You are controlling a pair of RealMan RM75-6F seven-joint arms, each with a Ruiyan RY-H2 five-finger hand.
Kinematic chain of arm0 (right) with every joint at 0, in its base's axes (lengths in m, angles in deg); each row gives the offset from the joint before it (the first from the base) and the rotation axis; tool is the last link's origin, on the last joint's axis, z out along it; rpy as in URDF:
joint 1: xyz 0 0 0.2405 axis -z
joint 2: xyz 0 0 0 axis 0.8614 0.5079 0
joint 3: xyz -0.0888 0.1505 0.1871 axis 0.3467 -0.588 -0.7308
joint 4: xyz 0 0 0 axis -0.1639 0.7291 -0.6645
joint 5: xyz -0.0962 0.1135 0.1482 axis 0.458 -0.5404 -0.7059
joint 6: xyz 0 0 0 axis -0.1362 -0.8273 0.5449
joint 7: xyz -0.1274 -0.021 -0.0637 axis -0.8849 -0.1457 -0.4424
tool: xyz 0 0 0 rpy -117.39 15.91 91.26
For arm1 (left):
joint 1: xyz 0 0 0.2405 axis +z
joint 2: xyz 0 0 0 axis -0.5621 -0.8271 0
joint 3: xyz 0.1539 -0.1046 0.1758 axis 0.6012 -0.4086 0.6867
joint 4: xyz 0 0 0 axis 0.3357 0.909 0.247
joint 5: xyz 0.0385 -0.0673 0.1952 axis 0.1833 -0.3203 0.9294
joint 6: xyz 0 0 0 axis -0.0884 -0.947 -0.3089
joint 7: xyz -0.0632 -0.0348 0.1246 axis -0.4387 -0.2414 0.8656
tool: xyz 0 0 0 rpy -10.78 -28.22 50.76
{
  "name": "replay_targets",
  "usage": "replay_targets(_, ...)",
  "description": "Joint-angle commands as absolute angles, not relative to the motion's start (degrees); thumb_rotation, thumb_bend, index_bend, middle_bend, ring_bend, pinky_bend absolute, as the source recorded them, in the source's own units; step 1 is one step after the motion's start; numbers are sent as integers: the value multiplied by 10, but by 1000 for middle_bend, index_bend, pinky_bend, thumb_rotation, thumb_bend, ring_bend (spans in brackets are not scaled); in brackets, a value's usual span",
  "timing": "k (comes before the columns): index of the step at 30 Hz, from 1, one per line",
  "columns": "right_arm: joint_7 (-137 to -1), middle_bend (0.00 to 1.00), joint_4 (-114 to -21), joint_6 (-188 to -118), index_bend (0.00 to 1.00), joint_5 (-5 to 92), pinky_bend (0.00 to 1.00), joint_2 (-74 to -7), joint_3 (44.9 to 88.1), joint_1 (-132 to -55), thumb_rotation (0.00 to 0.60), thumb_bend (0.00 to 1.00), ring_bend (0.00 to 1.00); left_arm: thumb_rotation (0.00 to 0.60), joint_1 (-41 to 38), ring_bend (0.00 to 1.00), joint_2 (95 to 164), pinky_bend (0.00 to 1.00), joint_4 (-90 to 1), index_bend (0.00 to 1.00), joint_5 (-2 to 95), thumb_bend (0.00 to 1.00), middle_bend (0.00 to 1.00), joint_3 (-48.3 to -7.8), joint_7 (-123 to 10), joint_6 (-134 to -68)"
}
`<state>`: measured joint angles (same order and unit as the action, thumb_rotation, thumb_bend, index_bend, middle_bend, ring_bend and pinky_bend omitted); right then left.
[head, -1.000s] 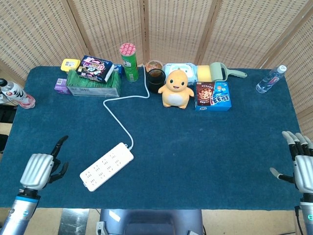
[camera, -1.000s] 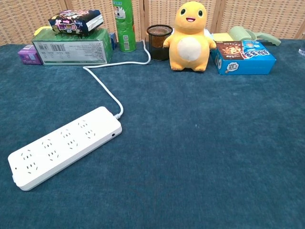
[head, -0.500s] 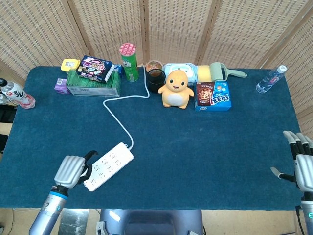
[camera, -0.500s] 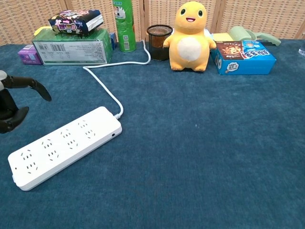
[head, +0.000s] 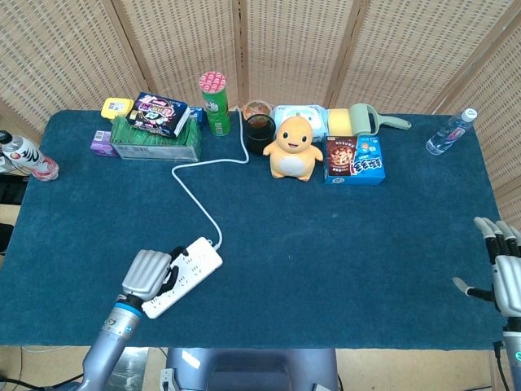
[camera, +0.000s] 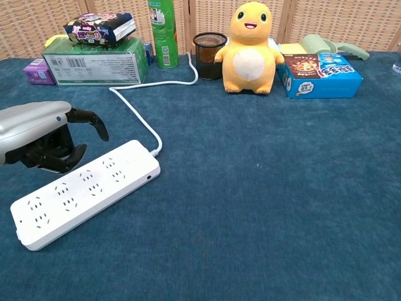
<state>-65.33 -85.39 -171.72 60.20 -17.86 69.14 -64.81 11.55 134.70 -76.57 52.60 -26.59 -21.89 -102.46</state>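
one robot hand, the left (head: 149, 275), has moved over the white plastic power strip (camera: 84, 191), fingers curled, perhaps touching; right robot hand (head: 506, 277) stays spread wide.

The power strip (camera: 84, 191) is smooth white plastic with a faint sheen. The left hand (camera: 39, 135) has a brushed silvery metal-looking back and matt black fingers (camera: 88, 121). The worktop (camera: 263, 207) wears fuzzy, matt blue cloth. At twelve o'clock, woven wicker screens (head: 285, 49); the plush toy (camera: 250, 49) looks soft.
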Motion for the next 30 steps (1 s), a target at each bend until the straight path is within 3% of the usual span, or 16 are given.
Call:
replay_targets(1, -653, 92, -853, -1715, 61, 600, 0, -179, 691, -649, 600, 0, 66, 600, 99, 1000, 1358, 1000, -751, 316, 508, 659, 1000, -275, -211, -1011)
replay_targets(13, -651, 93, -849, -1708, 61, 594, 0, -180, 690, -651, 600, 0, 66, 600, 69, 1000, 1381, 1000, -706, 316, 479, 655, 1000, -272, -231, -978)
replay_targets(30, -645, 92, -849, -1708, 61, 594, 0, -178, 690, -650, 600, 0, 66, 600, 48, 1000, 1395, 1000, -693, 316, 453, 649, 1000, -257, -224, -989)
